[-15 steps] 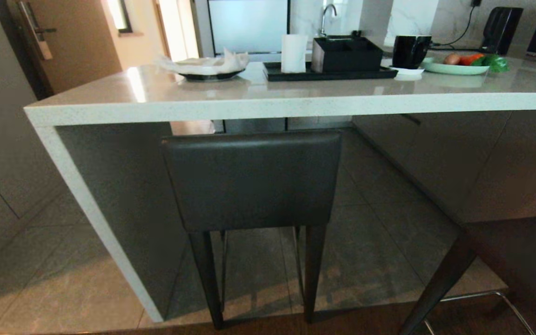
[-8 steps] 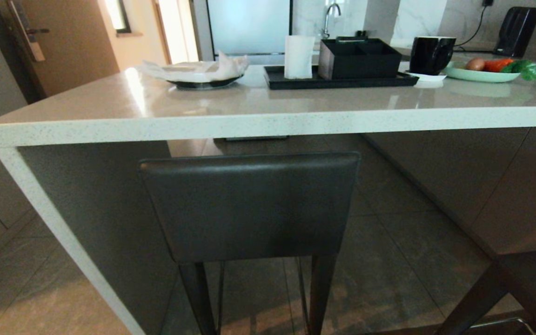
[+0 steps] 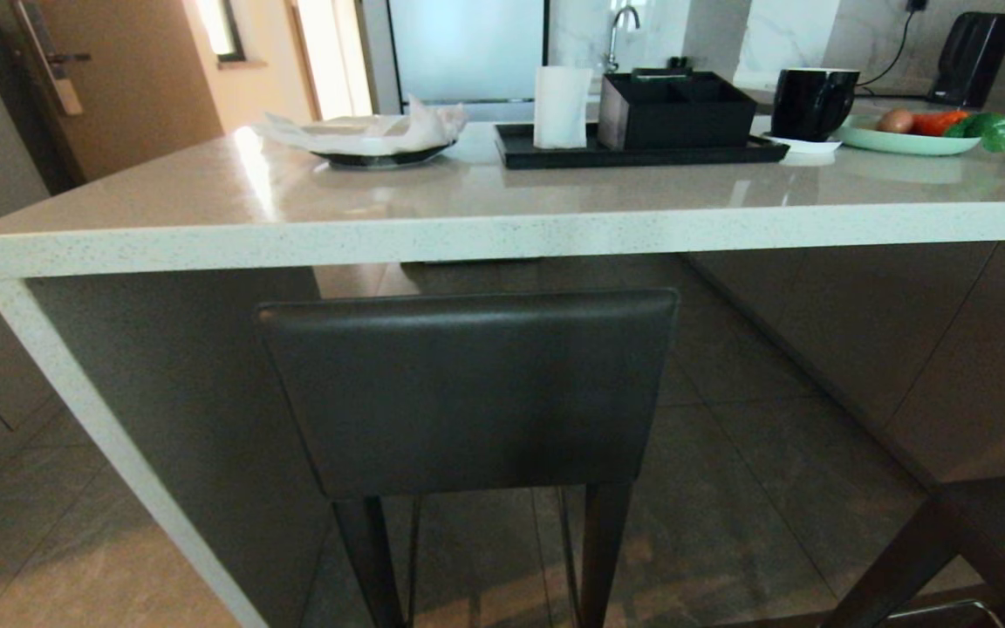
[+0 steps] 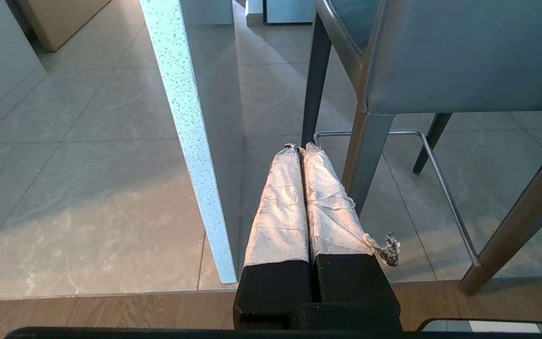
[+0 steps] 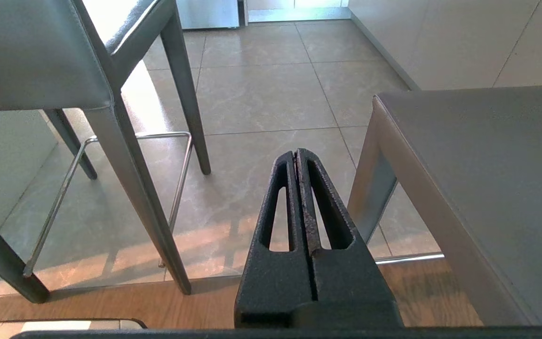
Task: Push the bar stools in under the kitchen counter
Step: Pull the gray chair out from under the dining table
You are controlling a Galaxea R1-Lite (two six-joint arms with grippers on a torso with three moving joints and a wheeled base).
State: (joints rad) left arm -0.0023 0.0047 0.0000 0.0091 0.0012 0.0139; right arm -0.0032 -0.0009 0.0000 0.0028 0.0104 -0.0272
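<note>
1. Approach: against the view a second ago, the whole scene has grown and slid toward us; we read this as our base closing in, not as furniture moving. The last half-second adds almost nothing, so we judge the advance nearly spent.
2. Kitchen counter [image 3: 502, 231]: its pale edge now spans the head view, its end panel [image 4: 191, 141] to our left.
3. Near bar stool [image 3: 468, 392]: dead ahead, backrest toward us and just below the counter edge, seat largely under the top; legs and footrest [image 4: 421, 141] on tile.
4. Second bar stool [image 5: 487, 165]: to our right, only its seat and a leg showing; we judge it not yet pushed in.
5. Left gripper [image 4: 298, 148]: low beside the near stool's rear leg, wrapped fingers pressed together, grasping nothing.
6. Right gripper [image 5: 297, 153]: low between the two stools, clenched, empty.
7. On the counter: black tray [image 3: 642, 150], plate of vegetables [image 3: 908, 139].
</note>
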